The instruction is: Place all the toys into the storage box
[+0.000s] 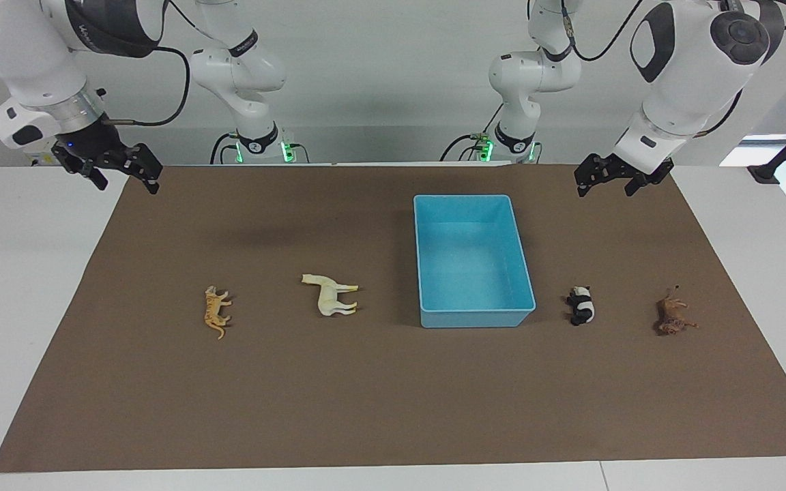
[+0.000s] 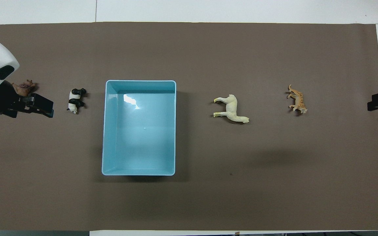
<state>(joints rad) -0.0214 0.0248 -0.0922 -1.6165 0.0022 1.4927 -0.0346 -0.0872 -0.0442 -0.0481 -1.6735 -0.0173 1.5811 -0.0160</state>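
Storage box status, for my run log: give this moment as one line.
storage box: empty | tiger, horse, panda, lion: on mat | left claw, right claw: raised, holding nothing

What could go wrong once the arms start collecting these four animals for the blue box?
1. The tiger, horse, panda and lion all lie on their sides, low against the mat, so a grasp may slip off.
2. The panda lies close to the storage box; a descending left gripper might nudge that wall.
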